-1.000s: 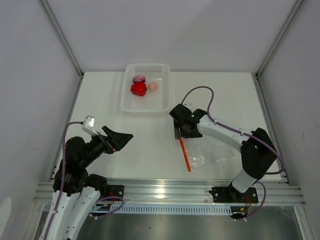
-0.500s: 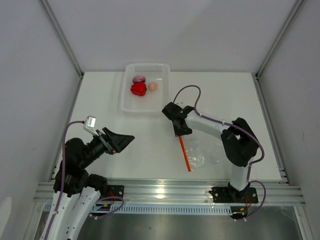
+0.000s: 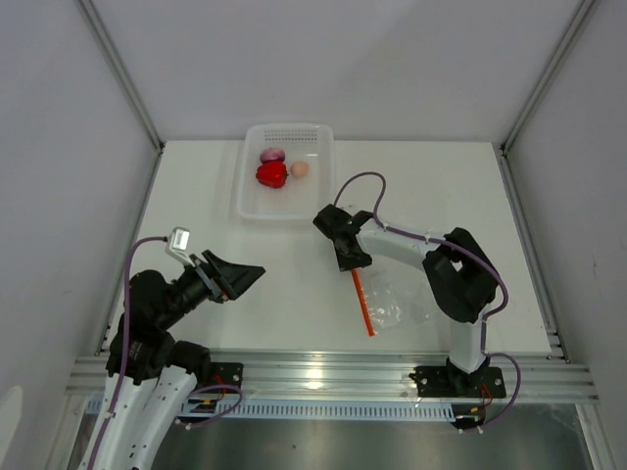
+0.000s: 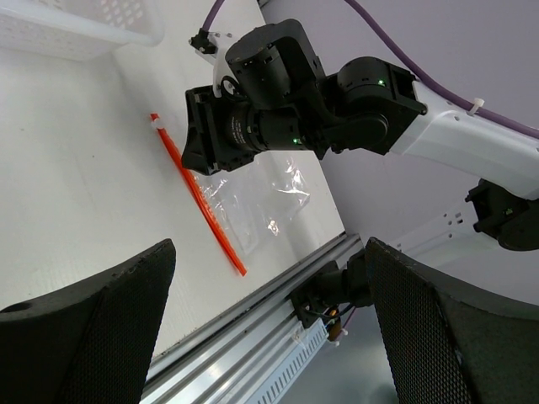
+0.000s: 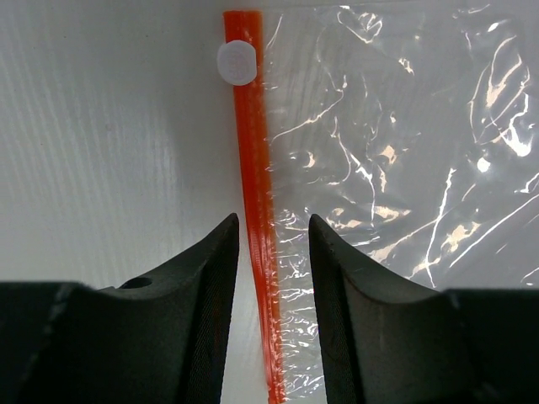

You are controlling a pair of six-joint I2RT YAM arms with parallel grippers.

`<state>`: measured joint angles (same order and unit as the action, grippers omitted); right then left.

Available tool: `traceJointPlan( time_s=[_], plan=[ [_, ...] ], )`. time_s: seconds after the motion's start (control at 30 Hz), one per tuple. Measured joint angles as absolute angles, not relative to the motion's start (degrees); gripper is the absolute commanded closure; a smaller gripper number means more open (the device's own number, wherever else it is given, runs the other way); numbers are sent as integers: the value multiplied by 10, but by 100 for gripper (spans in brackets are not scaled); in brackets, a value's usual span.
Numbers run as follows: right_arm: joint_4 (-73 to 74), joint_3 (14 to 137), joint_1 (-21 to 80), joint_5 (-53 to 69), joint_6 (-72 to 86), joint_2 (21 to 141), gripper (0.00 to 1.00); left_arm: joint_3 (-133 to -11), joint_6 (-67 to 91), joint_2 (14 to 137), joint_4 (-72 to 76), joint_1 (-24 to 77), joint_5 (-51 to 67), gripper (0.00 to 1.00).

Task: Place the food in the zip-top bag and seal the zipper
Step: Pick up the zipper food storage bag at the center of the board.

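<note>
The right gripper (image 3: 349, 260) has shifted a little left and down in the last second. Its arm has folded tighter, with the elbow drawn in over the right side of the zip-top bag (image 3: 397, 304). The right wrist view shows its fingers (image 5: 202, 320) parted a short way and set astride the zipper (image 5: 255, 252), one on each side, not pinching it. A white slider tab (image 5: 237, 62) sits at the strip's far end. The bag lies flat on the table (image 3: 294, 294), right of centre and near the front edge, and the zipper has not moved. The left gripper (image 3: 245, 271) hovers near left much as before, fingers spread wide and holding nothing. The red piece (image 3: 271, 175), purple piece (image 3: 272, 155) and peach ball (image 3: 300, 168) remain in the white tray (image 3: 245, 201) at the far side.
</note>
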<state>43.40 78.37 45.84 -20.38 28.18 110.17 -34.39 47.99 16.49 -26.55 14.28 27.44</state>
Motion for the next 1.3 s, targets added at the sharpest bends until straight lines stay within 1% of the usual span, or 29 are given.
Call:
traceJointPlan(
  time_s=[0.33, 0.47, 0.67, 1.13, 1.3],
  plan=[
    [425, 784, 463, -201, 282, 1121, 58, -340, 480, 165, -258, 143, 277, 5],
    [425, 784, 463, -203, 281, 1127, 62, -336, 480, 164, -258, 143, 277, 4],
    [417, 783, 461, -197, 277, 1127, 55, -335, 480, 164, -258, 143, 277, 4],
    [381, 758, 430, -142, 263, 1109, 57, -325, 481, 166, -245, 143, 286, 4],
    [374, 750, 418, -131, 258, 1104, 59, -325, 481, 170, -245, 143, 288, 3]
  ],
)
